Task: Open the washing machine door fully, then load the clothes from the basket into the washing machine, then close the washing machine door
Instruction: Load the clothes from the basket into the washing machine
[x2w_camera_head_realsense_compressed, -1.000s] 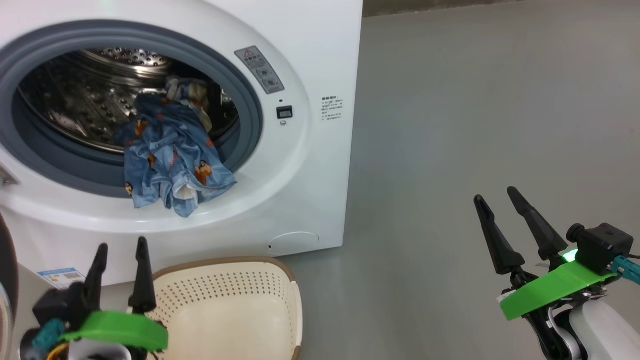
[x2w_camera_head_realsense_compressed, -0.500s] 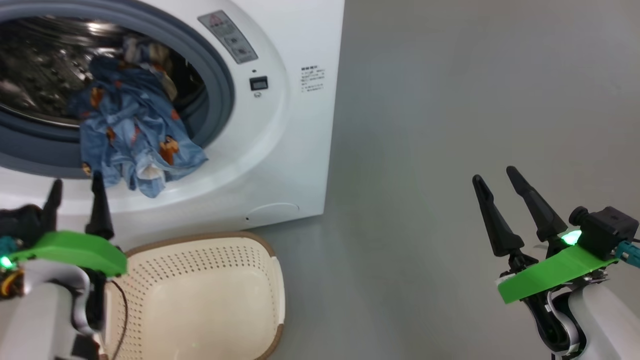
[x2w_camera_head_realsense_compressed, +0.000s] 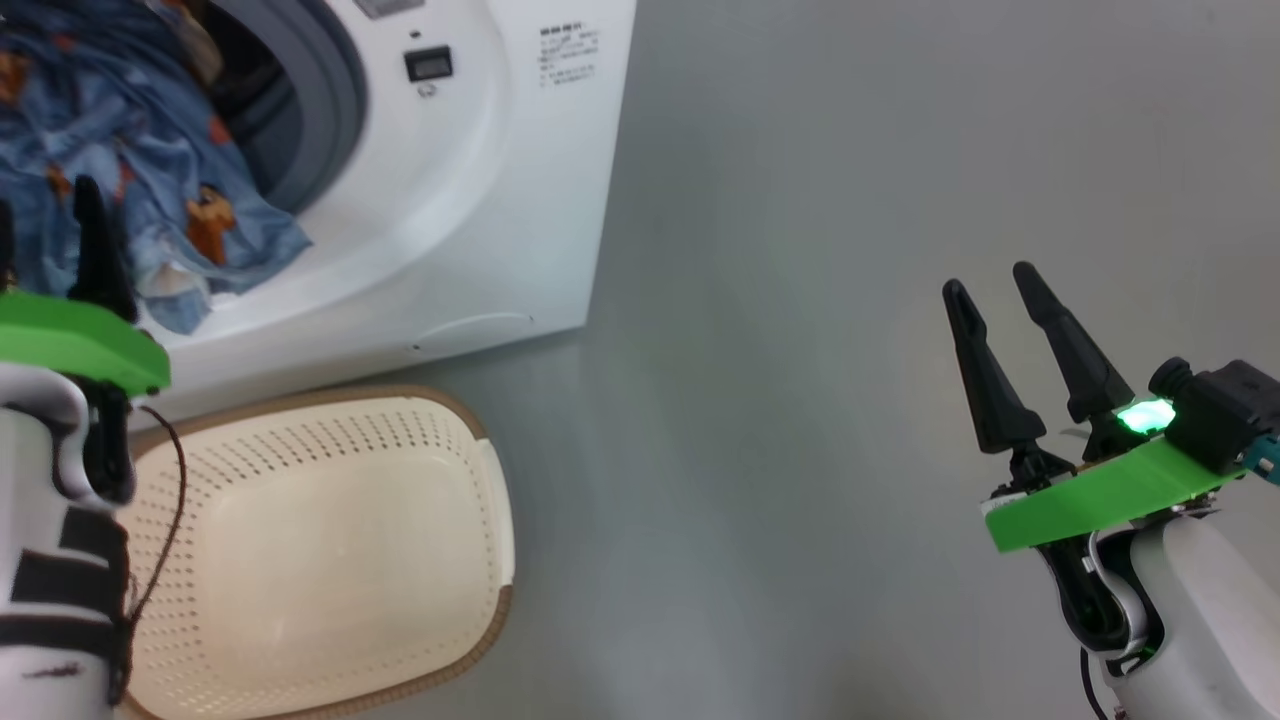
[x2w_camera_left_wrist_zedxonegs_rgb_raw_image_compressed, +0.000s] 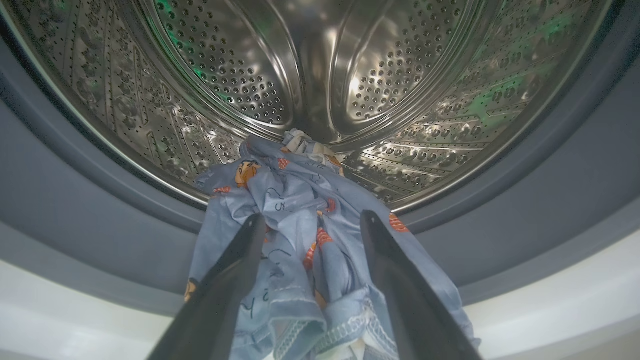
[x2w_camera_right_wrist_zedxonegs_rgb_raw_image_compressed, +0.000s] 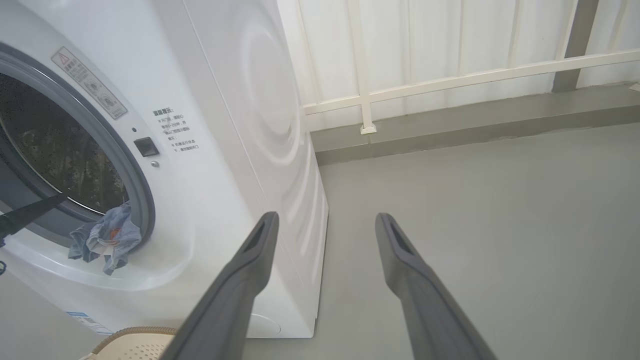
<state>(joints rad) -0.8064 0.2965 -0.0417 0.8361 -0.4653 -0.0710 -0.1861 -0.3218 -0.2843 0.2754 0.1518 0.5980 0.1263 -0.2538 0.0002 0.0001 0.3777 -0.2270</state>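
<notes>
A: Clothes where?
B: Crumpled blue printed clothes (x2w_camera_left_wrist_zedxonegs_rgb_raw_image_compressed: 285, 190) are draping over the grey rubber gasket (x2w_camera_left_wrist_zedxonegs_rgb_raw_image_compressed: 75, 215) of the washing machine (x2w_camera_head_realsense_compressed: 480, 200), tail in the perforated steel drum (x2w_camera_left_wrist_zedxonegs_rgb_raw_image_compressed: 320, 75).
A: Grippers?
B: Left gripper (x2w_camera_left_wrist_zedxonegs_rgb_raw_image_compressed: 312, 216) is hovering spread over them, grasping nothing; right gripper (x2w_camera_head_realsense_compressed: 986, 277) is hanging spread, empty, well right.

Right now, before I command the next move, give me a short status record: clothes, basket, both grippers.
clothes: blue bundle draped over the washing machine gasket, hem hanging outside
basket: on floor before the machine, visible inside bare
left gripper: fingers open, either side of the hanging cloth; contact unclear
right gripper: fingers open, empty, over the floor
</notes>
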